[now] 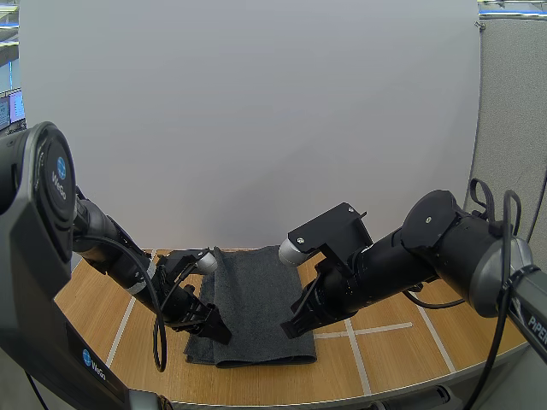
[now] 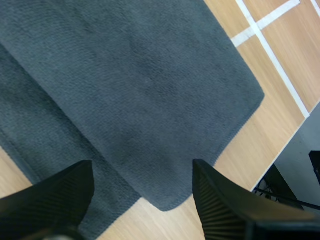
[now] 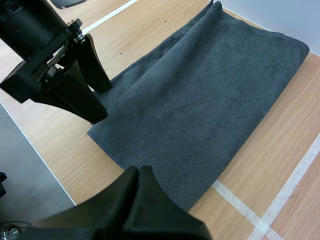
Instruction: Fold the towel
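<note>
Wooden counter (image 1: 402,342) holds the dark towel (image 1: 256,299), already doubled, near its front edge, left tool (image 2: 142,172) spread over a towel corner, probably to pinch it, right tool (image 3: 138,172) pressed together.

Left arm (image 1: 34,222), big dark housing: blue round logo (image 1: 61,164) with white lettering beside it, reading roughly "WeGo". A second such logo (image 1: 88,356) and the same word sit lower down. Right arm (image 1: 466,252), link at frame edge: white lettering (image 1: 536,328) "PiPE", cut off.
</note>
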Action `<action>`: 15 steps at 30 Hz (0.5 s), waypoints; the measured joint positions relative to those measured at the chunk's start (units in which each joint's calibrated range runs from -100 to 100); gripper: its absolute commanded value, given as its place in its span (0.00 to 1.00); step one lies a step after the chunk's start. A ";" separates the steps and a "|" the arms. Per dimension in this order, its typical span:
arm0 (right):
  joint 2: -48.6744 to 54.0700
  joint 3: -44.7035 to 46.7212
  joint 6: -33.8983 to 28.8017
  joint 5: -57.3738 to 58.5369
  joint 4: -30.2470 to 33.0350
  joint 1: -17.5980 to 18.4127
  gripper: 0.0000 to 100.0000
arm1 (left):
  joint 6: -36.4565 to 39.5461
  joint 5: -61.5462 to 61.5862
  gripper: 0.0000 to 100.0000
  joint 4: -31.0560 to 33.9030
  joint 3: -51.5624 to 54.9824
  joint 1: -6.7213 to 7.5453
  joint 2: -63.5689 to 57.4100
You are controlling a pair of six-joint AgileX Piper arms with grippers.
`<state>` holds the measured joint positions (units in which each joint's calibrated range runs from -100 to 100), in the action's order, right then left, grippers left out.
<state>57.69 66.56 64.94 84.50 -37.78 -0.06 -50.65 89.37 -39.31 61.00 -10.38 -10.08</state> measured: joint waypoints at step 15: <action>-1.25 0.00 0.39 -0.80 0.00 0.00 0.00 | -0.15 -0.52 0.91 -0.99 -4.57 0.00 11.60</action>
<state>56.44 66.56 65.33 83.70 -37.78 -0.06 -50.81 88.85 -40.29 56.43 -10.38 1.53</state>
